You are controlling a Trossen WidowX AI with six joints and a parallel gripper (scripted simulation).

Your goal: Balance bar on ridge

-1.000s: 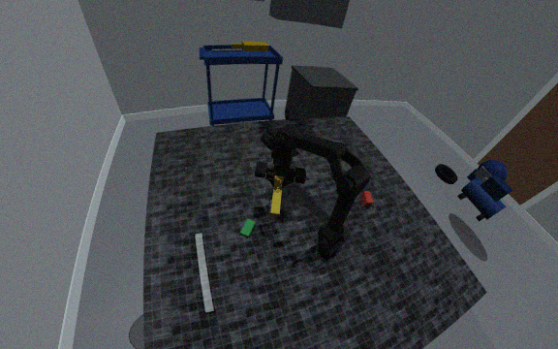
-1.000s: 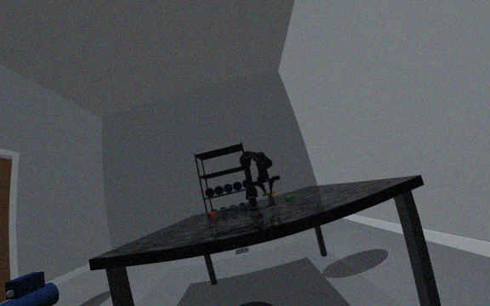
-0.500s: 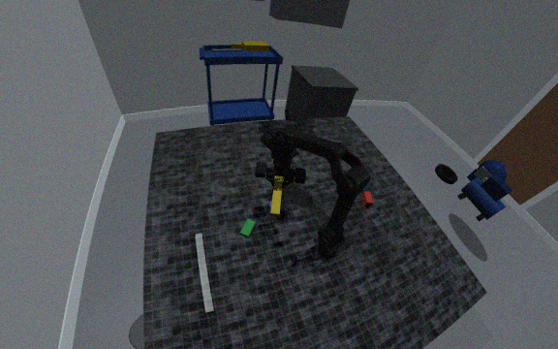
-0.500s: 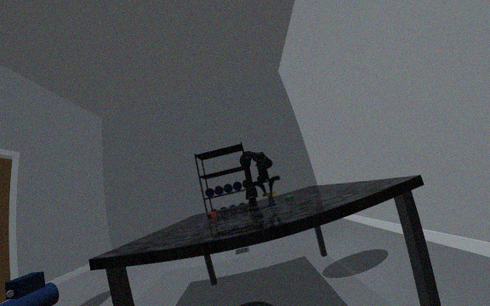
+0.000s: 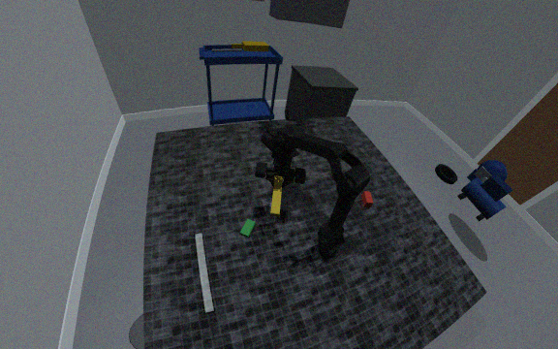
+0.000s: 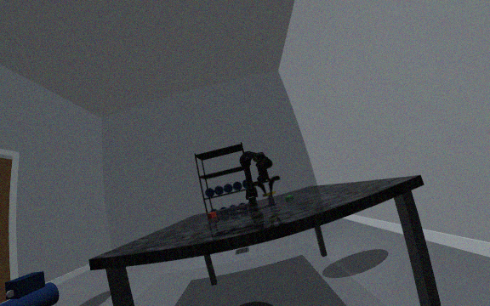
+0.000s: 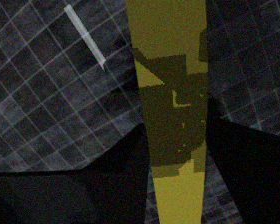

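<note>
The yellow bar [image 5: 276,201] [image 6: 269,194] [image 7: 166,25] is held between the fingers of my gripper [image 5: 278,181] [image 7: 174,126], which is shut on it. In the exterior view the bar looks roughly level and a little above the table [image 5: 269,301] [image 6: 156,244]. In the wrist view it runs from top to bottom between the dark fingers, with patchy shadow across it. I cannot clearly make out the ridge; the area under the bar is dark and partly hidden. I cannot tell whether the bar touches anything beneath it.
A green block [image 5: 248,228] [image 6: 289,197] lies near the bar's free end. A long white strip [image 5: 203,273] [image 7: 85,36] lies farther toward the left front in the top view. A red block [image 5: 367,199] [image 6: 212,215] is on the other side of the arm.
</note>
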